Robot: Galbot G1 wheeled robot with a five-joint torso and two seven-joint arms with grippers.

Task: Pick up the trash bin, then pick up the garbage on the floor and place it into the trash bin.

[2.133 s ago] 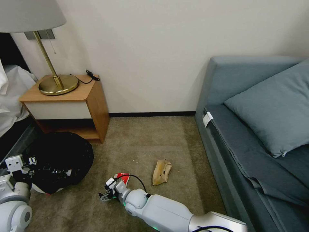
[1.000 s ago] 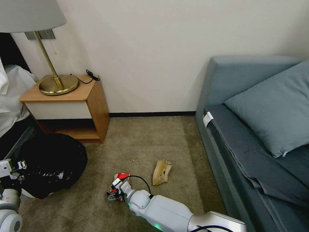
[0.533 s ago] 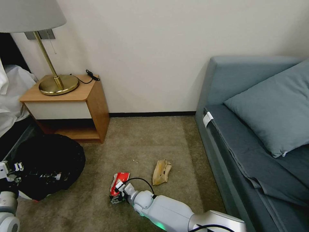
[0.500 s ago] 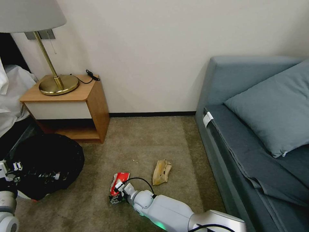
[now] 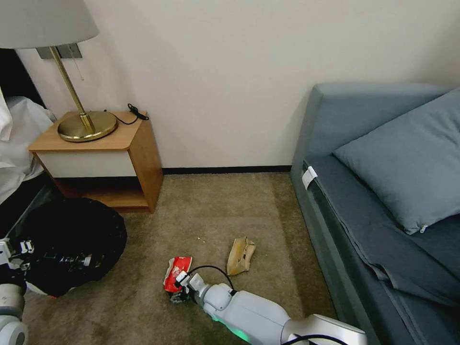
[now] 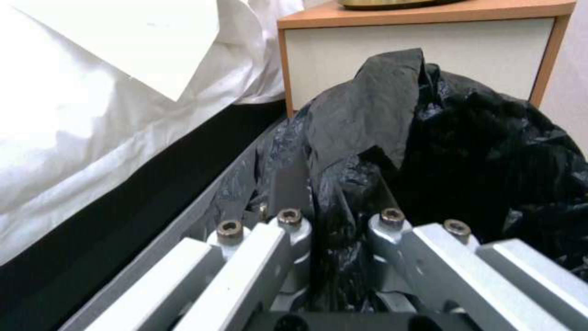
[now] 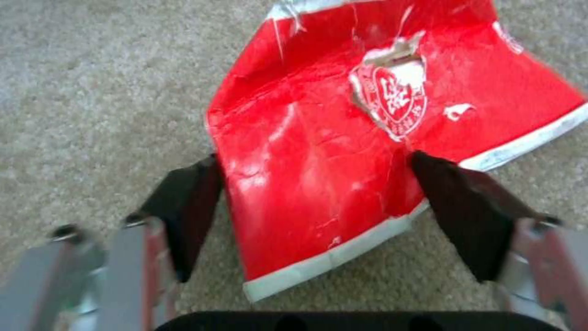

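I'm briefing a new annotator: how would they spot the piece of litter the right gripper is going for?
Start at the blue-grey sofa; on the carpet beside it, near the tan paper bag, lies a flat, crinkled red snack packet. Unlike the bag, it is shiny red with white edges, between the open right gripper's fingers.

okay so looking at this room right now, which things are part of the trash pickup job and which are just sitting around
Part of the job:
trash bin, held by the left gripper
red snack packet, between the open right gripper fingers
tan paper bag on the carpet

Just sitting around:
nightstand
lamp
sofa
cushion
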